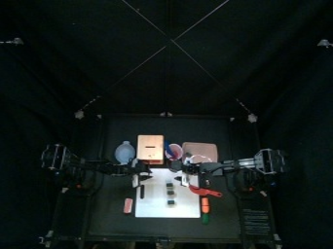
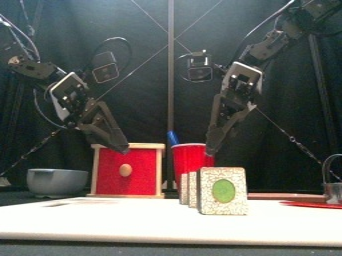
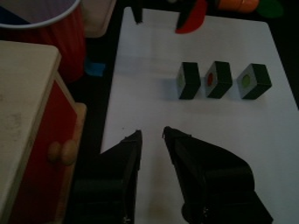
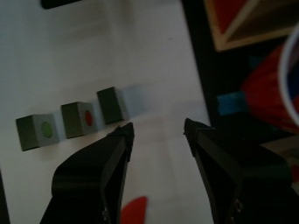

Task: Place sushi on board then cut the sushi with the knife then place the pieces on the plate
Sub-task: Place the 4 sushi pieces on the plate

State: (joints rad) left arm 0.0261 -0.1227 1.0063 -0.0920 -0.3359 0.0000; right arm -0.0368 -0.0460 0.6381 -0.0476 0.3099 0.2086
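- Top view: the white board [image 1: 156, 190] is lying mid-table [image 1: 107, 224]. The sushi pieces [image 1: 170, 196] are sitting in a short row on it, and the red knife [image 1: 207, 201] is lying on the board to their right. The pink plate [image 1: 202, 151] is waiting at the back right, apart from the board.
- Front view: the left tool [image 2: 118, 142] and the right tool [image 2: 214, 143] are both hanging above the board, carrying nothing. The pieces are standing upright between them.
- Left wrist view: the left tool's jaws are standing slightly apart with nothing between them. Three pieces are showing, with small gaps separating them.
- Right wrist view: the right tool's jaws are spread wide and empty, with the pieces just ahead.
- Judgement: cutting appears complete, so the transfer to the plate is the step in hand. The next move calls for one tool to come down over an end piece, pinch its sides without toppling the neighbour, and carry it to the plate.
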